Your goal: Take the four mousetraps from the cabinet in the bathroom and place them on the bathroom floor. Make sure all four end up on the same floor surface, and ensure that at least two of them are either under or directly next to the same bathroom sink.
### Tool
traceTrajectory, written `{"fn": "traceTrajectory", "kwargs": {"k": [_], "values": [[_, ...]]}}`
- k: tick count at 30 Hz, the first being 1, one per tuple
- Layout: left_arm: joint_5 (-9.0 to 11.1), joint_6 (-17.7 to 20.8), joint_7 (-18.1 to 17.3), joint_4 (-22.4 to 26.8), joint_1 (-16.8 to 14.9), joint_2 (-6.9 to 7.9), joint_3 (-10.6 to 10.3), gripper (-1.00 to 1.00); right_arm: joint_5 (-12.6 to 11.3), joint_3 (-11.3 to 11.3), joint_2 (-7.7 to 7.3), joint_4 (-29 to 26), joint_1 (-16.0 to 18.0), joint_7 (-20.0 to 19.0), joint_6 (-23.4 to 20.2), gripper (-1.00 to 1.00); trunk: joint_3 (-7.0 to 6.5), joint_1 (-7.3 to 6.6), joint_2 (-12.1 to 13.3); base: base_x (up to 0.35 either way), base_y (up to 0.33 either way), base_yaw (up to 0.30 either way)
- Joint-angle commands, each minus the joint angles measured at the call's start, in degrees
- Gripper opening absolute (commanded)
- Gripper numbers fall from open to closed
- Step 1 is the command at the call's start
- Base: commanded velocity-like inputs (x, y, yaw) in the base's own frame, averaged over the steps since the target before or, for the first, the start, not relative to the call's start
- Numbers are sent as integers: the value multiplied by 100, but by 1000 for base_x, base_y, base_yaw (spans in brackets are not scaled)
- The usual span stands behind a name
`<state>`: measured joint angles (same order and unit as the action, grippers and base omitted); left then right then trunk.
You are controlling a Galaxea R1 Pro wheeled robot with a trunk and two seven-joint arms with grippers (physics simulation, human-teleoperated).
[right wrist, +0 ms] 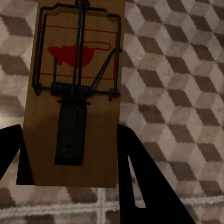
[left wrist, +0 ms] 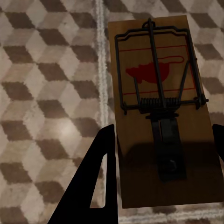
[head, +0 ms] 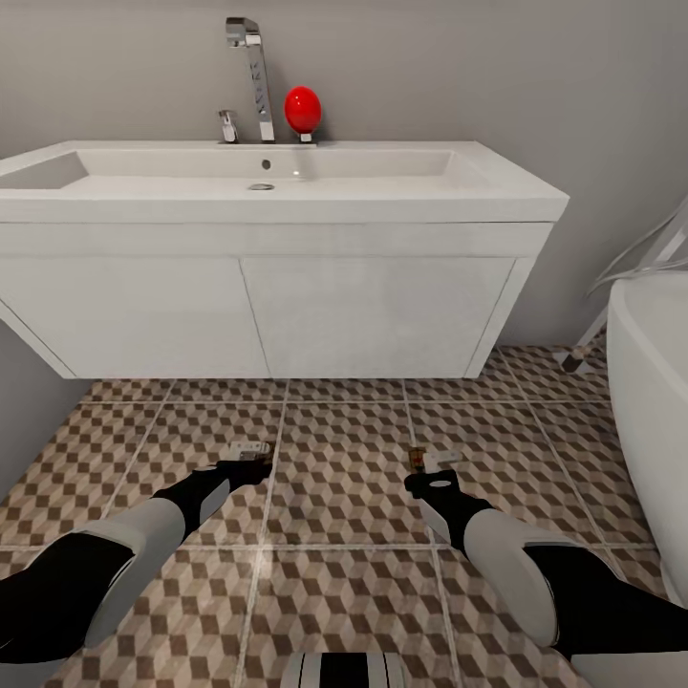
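While both arms reach low over the brown, beige and white cube-patterned bathroom floor [head: 344,459] in front of the white wall-hung sink cabinet [head: 277,306], each tool carries one trap. The left tool [left wrist: 158,154] has its two black fingers closed against the long edges of a flat brown wooden mousetrap with a black wire spring and red mouse print [left wrist: 161,107]. The right tool [right wrist: 70,154] grips a second such mousetrap [right wrist: 77,84] the same way, at the trigger end.

Each trap's long axis runs straight out along its tool's fingers, with the wire bail end pointing away from the tool and toward the sink cabinet. In the head view the traps sit just ahead of the tools, close above the tiles; whether they already touch the floor I cannot tell.

These slabs look light, stiff and thin, so edge grips at the plain rear end suit them. The sprung wire is best left untouched.
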<state>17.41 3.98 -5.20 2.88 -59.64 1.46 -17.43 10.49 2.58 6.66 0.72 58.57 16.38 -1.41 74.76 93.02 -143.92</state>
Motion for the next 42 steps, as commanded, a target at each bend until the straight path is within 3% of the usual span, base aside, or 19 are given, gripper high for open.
{"fn": "traceTrajectory", "kwargs": {"k": [1,23,31,42], "values": [[52,34,-7,11,1,3,-41,-100,40,28,2,8,5,14,-9,-100,4,-1,-2,0,0,0],[64,58,-6,-61,4,13,-23,-100,62,10,2,92,0,23,121,-100,4,-1,-2,0,0,0],[62,47,-10,-204,4,43,-31,-100,88,6,2,95,-188,23,125,-100,4,-1,-2,0,0,0],[44,33,-16,-253,190,186,-40,-100,364,6,4,95,-250,23,123,-100,4,-1,-2,0,0,0]]}}
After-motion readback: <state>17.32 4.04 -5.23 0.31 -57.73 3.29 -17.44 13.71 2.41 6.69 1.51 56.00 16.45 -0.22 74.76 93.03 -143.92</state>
